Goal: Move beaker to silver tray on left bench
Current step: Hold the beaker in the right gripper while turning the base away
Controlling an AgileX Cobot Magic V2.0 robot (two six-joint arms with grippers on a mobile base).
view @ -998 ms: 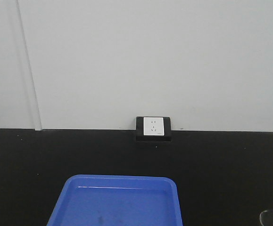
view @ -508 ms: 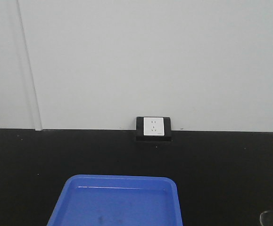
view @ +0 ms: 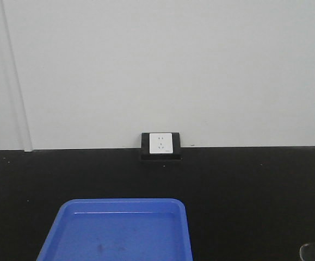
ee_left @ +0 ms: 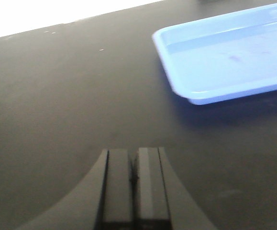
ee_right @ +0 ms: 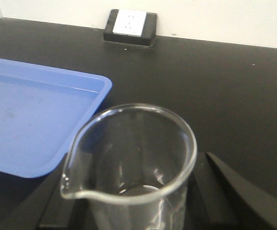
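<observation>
white wall [view: 173, 65] with surface-mounted socket [view: 160, 143]

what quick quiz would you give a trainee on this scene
1. True or false: the beaker stands inside the blue tray.
2. What sits against the wall behind the blue tray? A) a sink B) a power socket C) a white bin
3. Fill in: the left hand is ___ (open or shut), with nothing between its fingers.

Key: 1 false, it is off the tray's right side; 2 B; 3 shut.
</observation>
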